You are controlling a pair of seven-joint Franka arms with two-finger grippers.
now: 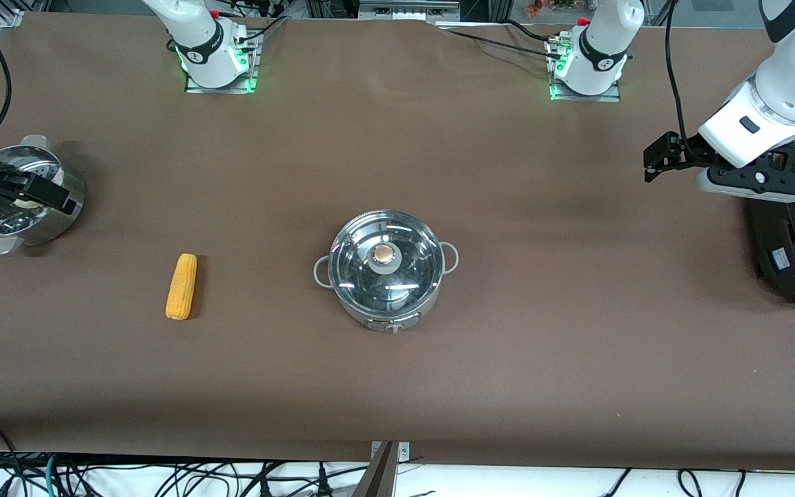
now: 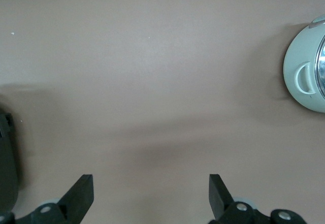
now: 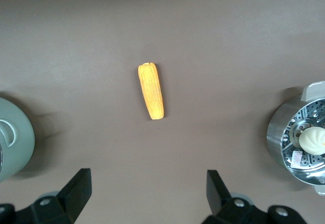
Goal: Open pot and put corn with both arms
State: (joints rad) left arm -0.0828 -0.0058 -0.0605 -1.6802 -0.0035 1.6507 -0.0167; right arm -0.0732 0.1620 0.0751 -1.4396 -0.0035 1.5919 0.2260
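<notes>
Both grippers hang spread: left gripper (image 1: 653, 164) at frame right, right gripper (image 1: 21, 190) over the steamer pot (image 1: 59, 207); lidded pot (image 1: 385, 266) centre, corn (image 1: 181, 286) lower-left of centre.

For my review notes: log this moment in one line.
pot: lidded | corn: on table | left gripper: open, empty | right gripper: open, empty
</notes>
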